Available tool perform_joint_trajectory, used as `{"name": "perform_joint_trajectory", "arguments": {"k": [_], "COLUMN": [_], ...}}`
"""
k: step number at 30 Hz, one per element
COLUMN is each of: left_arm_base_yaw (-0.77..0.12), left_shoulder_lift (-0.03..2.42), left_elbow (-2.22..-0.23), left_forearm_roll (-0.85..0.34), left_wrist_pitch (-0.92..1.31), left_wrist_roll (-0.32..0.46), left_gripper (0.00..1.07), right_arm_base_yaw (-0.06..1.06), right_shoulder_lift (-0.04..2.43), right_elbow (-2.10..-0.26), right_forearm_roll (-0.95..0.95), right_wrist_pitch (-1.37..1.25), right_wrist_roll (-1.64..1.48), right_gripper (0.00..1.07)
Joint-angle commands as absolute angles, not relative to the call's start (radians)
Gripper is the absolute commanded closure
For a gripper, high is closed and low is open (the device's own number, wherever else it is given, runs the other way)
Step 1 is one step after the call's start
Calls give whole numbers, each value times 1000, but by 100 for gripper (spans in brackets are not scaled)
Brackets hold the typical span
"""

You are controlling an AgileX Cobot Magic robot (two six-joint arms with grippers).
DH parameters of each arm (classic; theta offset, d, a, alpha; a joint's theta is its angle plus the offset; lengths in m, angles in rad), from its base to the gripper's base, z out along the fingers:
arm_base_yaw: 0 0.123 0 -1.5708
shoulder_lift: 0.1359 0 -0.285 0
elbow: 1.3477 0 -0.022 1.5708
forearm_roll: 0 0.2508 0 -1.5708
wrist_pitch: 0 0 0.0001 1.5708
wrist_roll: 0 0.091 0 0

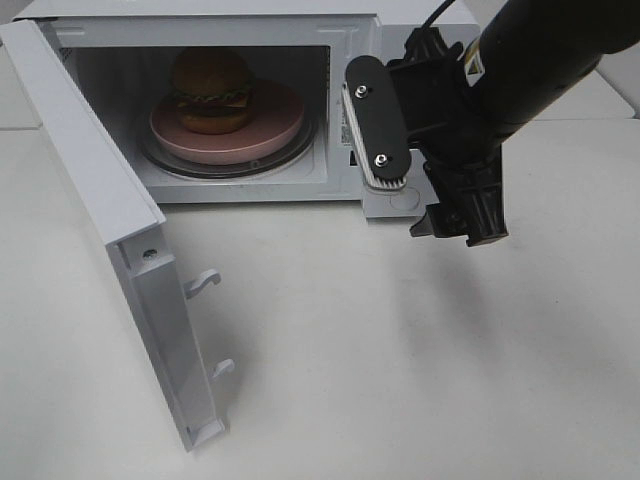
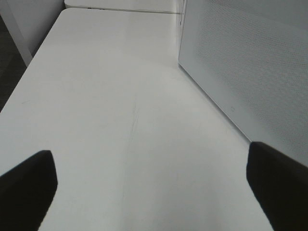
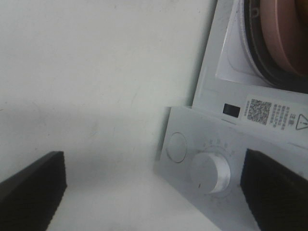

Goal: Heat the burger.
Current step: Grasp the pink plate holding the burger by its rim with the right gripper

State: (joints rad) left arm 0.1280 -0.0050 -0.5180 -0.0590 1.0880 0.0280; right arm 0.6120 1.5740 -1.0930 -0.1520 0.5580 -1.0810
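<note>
We found the burger (image 1: 211, 90) on the pink plate (image 1: 270, 135) inside the microwave (image 1: 200, 12), which stood at 12 o'clock on the table (image 1: 400, 350). Its door (image 1: 95, 170) hung wide open toward 8 o'clock. The right gripper (image 3: 154, 187) hovered at about 2 o'clock, just in front of the control panel, with its jaws spread and nothing between them. The left gripper (image 2: 149, 192) was equally open and empty beside the open door's perforated outer face. We judged that the door had to be shut first, best by pushing on its outer face near the free edge until the latch hooks seated. Only then should the spread jaws centre on the white dial (image 3: 210, 172) and close squarely before turning. A round button (image 3: 176, 147) sat beside the dial. The one label (image 3: 260, 111) carried a QR code and small print we could not read.
</note>
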Motion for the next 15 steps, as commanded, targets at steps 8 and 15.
{"name": "perform_joint_trajectory", "arguments": {"k": [8,15], "left_arm_base_yaw": [133,133], "left_shoulder_lift": [-11,-11], "left_elbow": [-518,-518], "left_forearm_roll": [-58,-58], "left_wrist_pitch": [1073,1073], "left_wrist_roll": [23,23], "left_gripper": [6,6], "right_arm_base_yaw": [667,667], "right_shoulder_lift": [1742,1829], "right_elbow": [-1258,-1327], "right_forearm_roll": [-174,-174], "right_wrist_pitch": [496,464], "right_wrist_roll": [-1103,-1103], "right_gripper": [16,17]}}
